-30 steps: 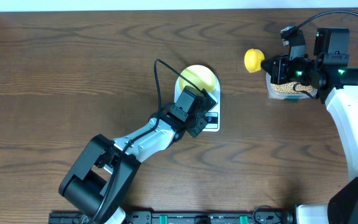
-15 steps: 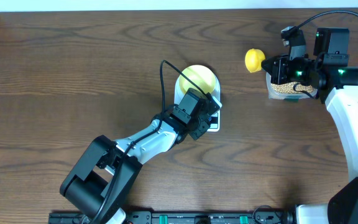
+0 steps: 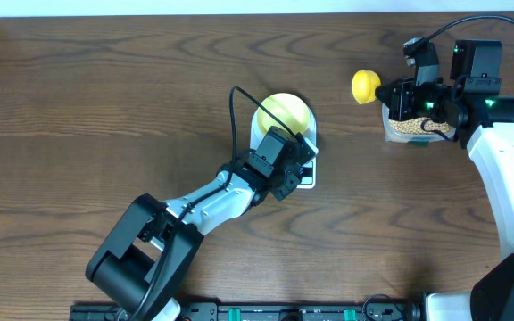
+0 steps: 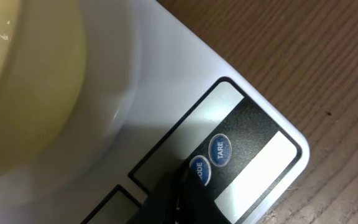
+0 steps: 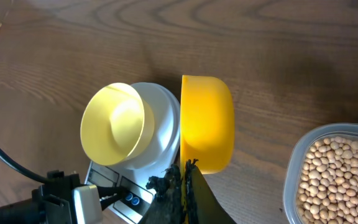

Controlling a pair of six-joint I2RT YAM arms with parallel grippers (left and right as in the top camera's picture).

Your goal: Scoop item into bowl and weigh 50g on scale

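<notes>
Beans (image 3: 407, 127), small, round and tan, lie heaped in a clear plastic tub (image 5: 293, 180) at the far right of a dark wooden table (image 3: 105, 89). The right gripper (image 5: 184, 186) hovers beside the tub, its fingers pinching the handle of a bright yellow scoop (image 3: 362, 86). The scoop's cup hangs just left of the tub.

Near the middle of the table, a pale yellow bowl (image 3: 284, 111) stands on a white scale (image 4: 166, 81); no beans show inside it. The left gripper (image 4: 178, 196) is at the scale's front edge with its dark fingers pressed together. Their tip touches the blue round MODE button (image 4: 197, 171), and the TARE button (image 4: 219, 149) sits just beside it. The bowl and scale are well apart from the tub.
</notes>
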